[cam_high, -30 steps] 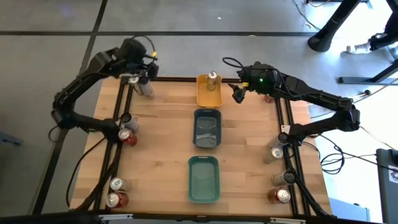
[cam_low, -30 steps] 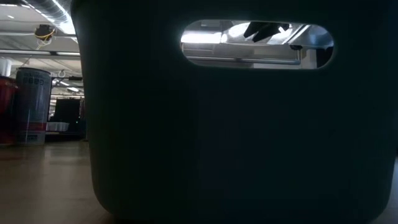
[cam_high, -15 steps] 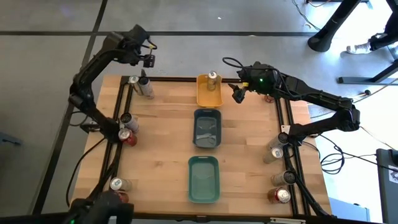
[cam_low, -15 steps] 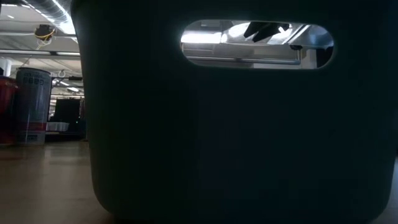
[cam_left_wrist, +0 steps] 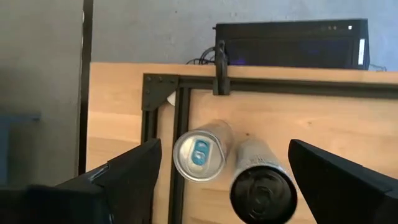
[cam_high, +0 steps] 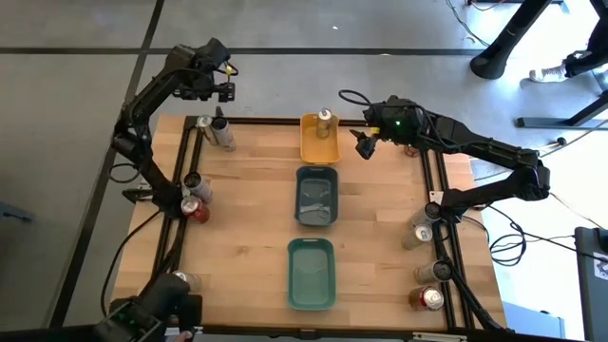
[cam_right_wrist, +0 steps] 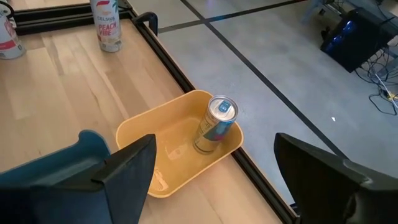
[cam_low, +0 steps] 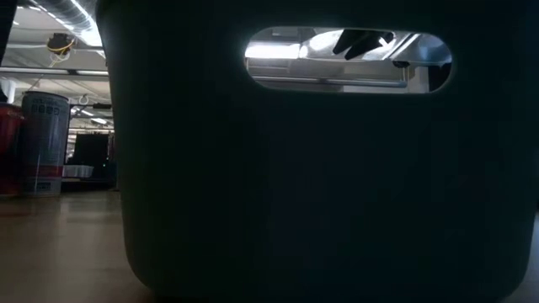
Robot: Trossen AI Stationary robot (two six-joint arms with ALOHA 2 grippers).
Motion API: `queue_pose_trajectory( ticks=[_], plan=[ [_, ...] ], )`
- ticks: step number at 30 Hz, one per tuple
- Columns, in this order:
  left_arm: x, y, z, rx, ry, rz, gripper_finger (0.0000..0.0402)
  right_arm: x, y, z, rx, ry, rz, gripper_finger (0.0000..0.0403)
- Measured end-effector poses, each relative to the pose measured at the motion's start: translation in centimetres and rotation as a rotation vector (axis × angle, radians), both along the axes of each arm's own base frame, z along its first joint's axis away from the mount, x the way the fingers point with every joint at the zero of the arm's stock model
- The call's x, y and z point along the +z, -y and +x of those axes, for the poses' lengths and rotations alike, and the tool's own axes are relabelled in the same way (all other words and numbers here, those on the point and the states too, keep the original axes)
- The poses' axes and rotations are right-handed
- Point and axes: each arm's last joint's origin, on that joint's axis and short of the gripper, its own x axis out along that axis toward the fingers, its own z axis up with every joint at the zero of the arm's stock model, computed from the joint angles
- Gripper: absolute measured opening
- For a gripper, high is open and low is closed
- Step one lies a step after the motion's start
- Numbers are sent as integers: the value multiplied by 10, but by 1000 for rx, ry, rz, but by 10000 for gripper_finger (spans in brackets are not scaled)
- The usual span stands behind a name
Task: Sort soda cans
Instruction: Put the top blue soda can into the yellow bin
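Note:
Two soda cans stand upright at the far left corner: a silver-topped one (cam_left_wrist: 201, 152) and a dark one (cam_left_wrist: 263, 183), also in the high view (cam_high: 204, 123) (cam_high: 224, 134). My left gripper (cam_high: 223, 91) (cam_left_wrist: 224, 180) hovers open above them, a finger on either side, touching neither. One gold can (cam_right_wrist: 217, 121) (cam_high: 326, 119) stands in the yellow tray (cam_high: 318, 147). My right gripper (cam_high: 365, 142) (cam_right_wrist: 214, 180) hangs open just right of that tray. More cans stand along the left edge (cam_high: 193, 182) and the right edge (cam_high: 424, 228).
A dark grey-teal tray (cam_high: 316, 197) and a teal tray (cam_high: 311, 273) lie in line down the table's middle. The teal tray's wall (cam_low: 320, 185) fills the low view; cans (cam_low: 42, 143) show left of it. Another dark arm (cam_high: 152, 313) covers the near left corner.
My left gripper has come down toward the two cans at the far left corner; the cans stay standing where they were. Another dark arm has swung over the near left corner. The right arm has kept still.

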Motion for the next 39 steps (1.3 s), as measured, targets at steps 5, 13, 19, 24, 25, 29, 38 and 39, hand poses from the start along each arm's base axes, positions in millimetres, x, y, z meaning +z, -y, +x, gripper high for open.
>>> queue_pose_trajectory(
  ticks=[5, 13, 19, 24, 25, 29, 38, 39],
  plan=[
    [-9, -3, 0, 15, -25, -42, 340, -1, 0, -1, 1, -11, 2, 325],
    [-10, 1, 2, -58, -60, -80, 340, -4, -1, -2, 0, -41, 15, 325],
    [-11, 11, 6, -391, -132, -238, 337, -4, -1, -3, 0, -52, 19, 325],
    [-11, 17, 12, -664, -235, -306, 323, -4, -1, -3, 2, -54, 17, 325],
    [-11, 18, 12, -706, -254, -313, 321, -5, -1, -3, 2, -55, 17, 325],
    [-11, 17, 12, -821, -307, -338, 316, -5, -1, -3, 7, -59, 12, 325],
    [-22, 17, 9, -1024, -369, -433, 317, -5, -1, -3, 21, -69, 8, 325],
    [-27, 18, 8, -1032, -371, -458, 317, -5, -1, -3, 21, -71, 9, 325]
  ],
)
